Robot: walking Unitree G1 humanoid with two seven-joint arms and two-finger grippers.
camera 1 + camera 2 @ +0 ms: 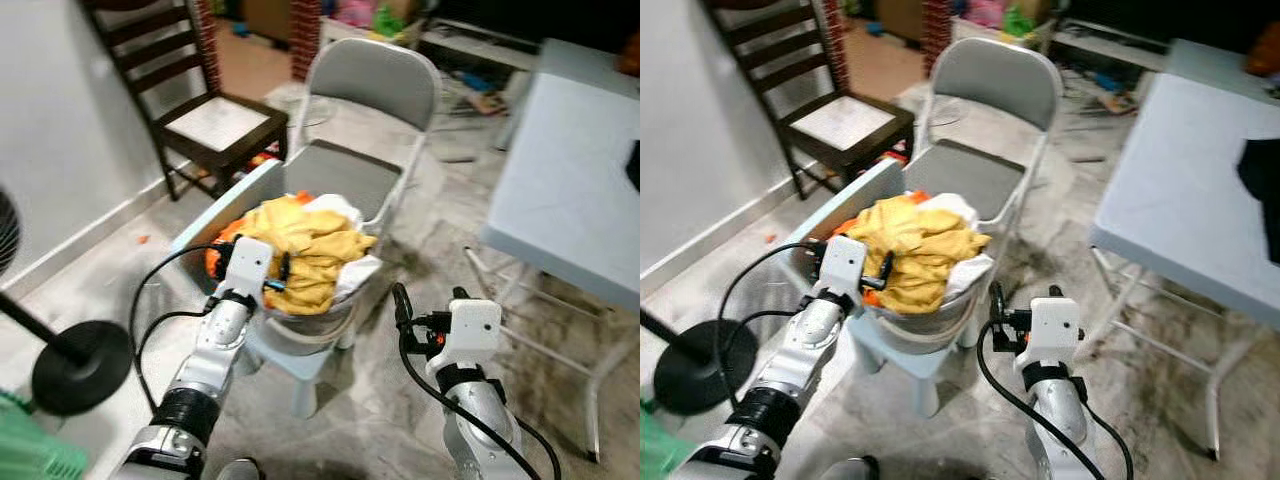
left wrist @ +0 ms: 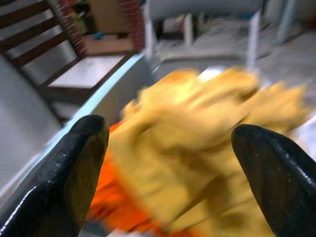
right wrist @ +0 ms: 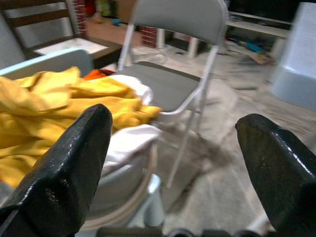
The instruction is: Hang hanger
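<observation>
Near left, at the basket: my left gripper [image 1: 283,270] hovers spread wide, released, over yellow cloth [image 1: 300,245].
Right gripper [image 3: 173,163]: spread too, grasping nothing.
Hanger: I can't find it; maybe buried.
Risk: I snag cloth, tipping the basket [image 1: 315,322] off its stool [image 1: 300,365].

Two grippers [image 1: 283,268] [image 1: 428,296]; three chairs [image 1: 370,95] [image 1: 215,120] [image 1: 300,360]; one table [image 1: 570,190]; one basket [image 1: 310,322]

grey folding chair [image 1: 372,110] — marbled floor [image 1: 400,400]
</observation>
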